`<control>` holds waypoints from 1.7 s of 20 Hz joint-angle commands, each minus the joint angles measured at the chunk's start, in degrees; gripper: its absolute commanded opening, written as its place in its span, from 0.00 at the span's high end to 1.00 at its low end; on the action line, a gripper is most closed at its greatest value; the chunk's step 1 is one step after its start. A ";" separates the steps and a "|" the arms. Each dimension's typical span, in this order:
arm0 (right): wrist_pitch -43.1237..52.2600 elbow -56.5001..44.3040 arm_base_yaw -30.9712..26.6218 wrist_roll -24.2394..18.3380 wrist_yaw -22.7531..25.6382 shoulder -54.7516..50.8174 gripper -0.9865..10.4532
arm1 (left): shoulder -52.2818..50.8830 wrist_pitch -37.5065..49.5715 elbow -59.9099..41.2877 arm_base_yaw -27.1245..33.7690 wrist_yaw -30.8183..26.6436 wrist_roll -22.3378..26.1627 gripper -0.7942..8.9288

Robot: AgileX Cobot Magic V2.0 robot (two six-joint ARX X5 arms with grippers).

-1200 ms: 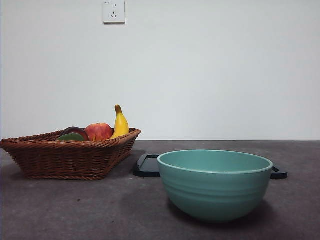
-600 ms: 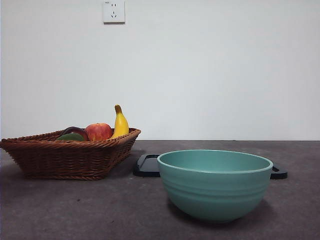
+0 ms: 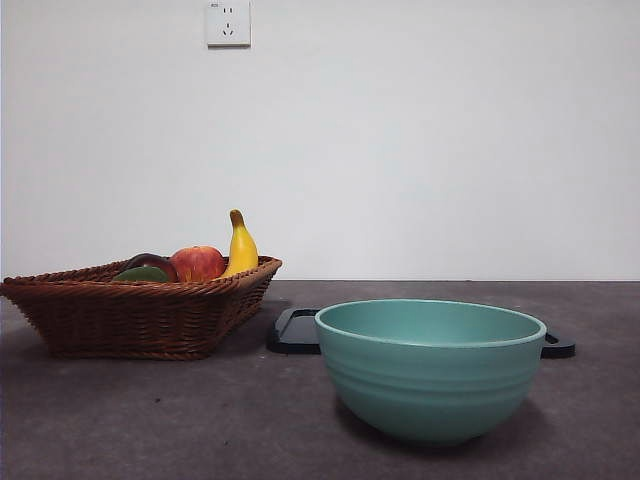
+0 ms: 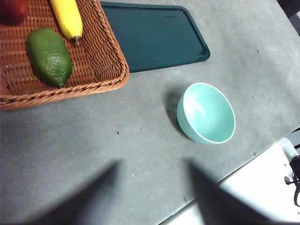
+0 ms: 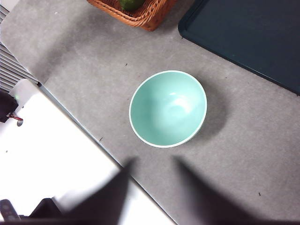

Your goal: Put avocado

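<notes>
The avocado (image 4: 49, 56), dull dark green and bumpy, lies in the brown wicker basket (image 4: 96, 79) beside a banana (image 4: 68, 16). In the front view only its green top (image 3: 145, 274) shows over the basket's rim (image 3: 130, 315). A sliver of the avocado (image 5: 131, 3) also shows at the edge of the right wrist view. My left gripper (image 4: 152, 197) hangs high over the bare table, open and empty, well away from the basket. High up and clear of the teal bowl (image 5: 168, 108), my right gripper (image 5: 154, 187) is open and empty too. Neither arm appears in the front view.
The basket also holds a red apple (image 3: 198, 263), a dark maroon fruit (image 3: 150, 260) and the upright banana (image 3: 240, 245). An empty teal bowl (image 3: 430, 385) stands in front at the right. A dark flat tray (image 4: 152, 35) lies behind it, next to the basket. The table's edge (image 5: 93, 140) runs near the bowl.
</notes>
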 commanded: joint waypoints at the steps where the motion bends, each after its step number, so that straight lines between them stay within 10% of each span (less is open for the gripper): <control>1: 0.44 1.07 0.28 -0.57 -0.04 0.26 0.57 | 0.28 0.68 1.09 -0.22 0.28 1.07 0.49; 10: 0.55 1.07 0.28 -0.57 -0.02 0.26 0.57 | 5.27 7.02 3.67 -1.79 -5.99 -1.01 0.50; 34: 0.83 1.07 0.28 -0.35 -0.02 0.26 0.57 | 57.55 26.23 18.88 -16.06 -36.30 -3.89 0.50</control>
